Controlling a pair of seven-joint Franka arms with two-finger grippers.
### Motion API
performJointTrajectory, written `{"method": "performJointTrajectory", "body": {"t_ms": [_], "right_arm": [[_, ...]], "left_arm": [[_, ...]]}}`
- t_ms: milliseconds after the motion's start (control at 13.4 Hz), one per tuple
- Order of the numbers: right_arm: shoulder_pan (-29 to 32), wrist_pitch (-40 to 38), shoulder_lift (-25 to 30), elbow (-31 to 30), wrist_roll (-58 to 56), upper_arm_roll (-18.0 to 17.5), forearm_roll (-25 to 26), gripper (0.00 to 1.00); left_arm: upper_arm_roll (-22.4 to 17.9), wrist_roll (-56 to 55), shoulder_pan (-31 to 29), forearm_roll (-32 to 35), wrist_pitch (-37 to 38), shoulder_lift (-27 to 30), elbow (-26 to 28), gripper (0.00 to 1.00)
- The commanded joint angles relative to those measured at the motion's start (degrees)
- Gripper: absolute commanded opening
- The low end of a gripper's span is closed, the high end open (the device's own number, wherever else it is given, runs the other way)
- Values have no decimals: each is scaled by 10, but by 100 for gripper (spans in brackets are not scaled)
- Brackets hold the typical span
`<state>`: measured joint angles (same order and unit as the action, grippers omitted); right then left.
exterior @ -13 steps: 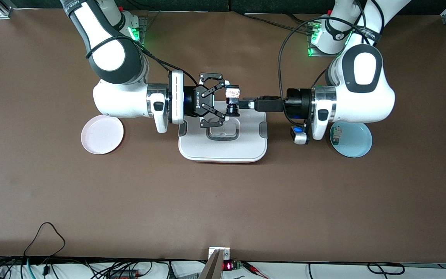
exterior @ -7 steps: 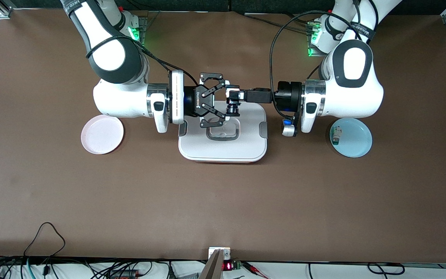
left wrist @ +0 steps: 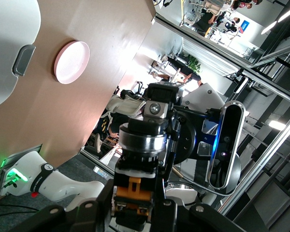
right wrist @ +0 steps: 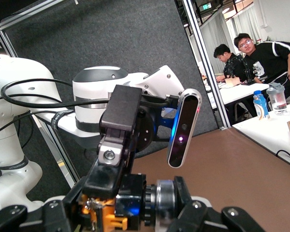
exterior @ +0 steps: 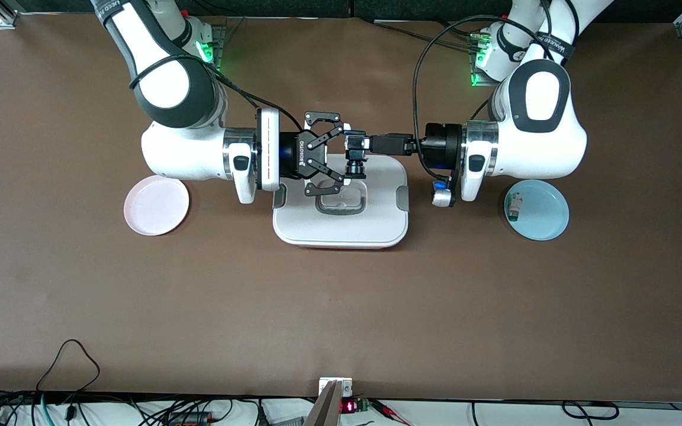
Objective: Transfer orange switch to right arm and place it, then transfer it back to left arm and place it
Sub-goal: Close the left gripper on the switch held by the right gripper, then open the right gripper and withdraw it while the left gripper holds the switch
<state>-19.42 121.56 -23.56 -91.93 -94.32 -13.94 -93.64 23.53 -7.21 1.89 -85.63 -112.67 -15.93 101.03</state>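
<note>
The orange switch (exterior: pixel 356 144), a small black part with orange accents and a black knob, hangs in the air over the white box (exterior: pixel 341 228), between both grippers. My right gripper (exterior: pixel 350 155), from the right arm's end, is shut on it. My left gripper (exterior: pixel 370 144) meets it from the left arm's end, its fingers closing on both sides of the orange body. In the left wrist view the switch (left wrist: pixel 135 191) sits between the left gripper (left wrist: pixel 135 203). In the right wrist view the switch (right wrist: pixel 99 208) sits in the right gripper (right wrist: pixel 121 212), with the left arm's finger (right wrist: pixel 113 159) by it.
A pink plate (exterior: pixel 156 205) lies toward the right arm's end of the table and shows in the left wrist view (left wrist: pixel 71 62). A blue plate (exterior: pixel 548 225) toward the left arm's end holds a small white part with a green tip (exterior: pixel 514 207). The box's edge (left wrist: pixel 9 48) shows too.
The left arm has moved toward the right arm's end and brought its gripper onto the switch, then stopped. The right gripper and the switch have stayed in place.
</note>
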Motion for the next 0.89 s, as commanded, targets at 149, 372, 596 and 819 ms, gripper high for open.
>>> {"method": "performJointTrajectory", "body": {"t_ms": [149,372,596,819], "right_arm": [[-4,9,4,-7,-7,0,-9,52],[-1,5,11,-15,-5,0,-10,100],[-2,6,15,-17,4,0,-9,100],[0,6,21,-21,10,0,-9,100]], "left_arm": [[3,-6,-7,-13,1,20,18,0],[3,-6,-11,-13,3,20,18,0],[3,-6,-11,-10,4,20,18,0],[1,6,-11,14,21,18,18,0]]}}
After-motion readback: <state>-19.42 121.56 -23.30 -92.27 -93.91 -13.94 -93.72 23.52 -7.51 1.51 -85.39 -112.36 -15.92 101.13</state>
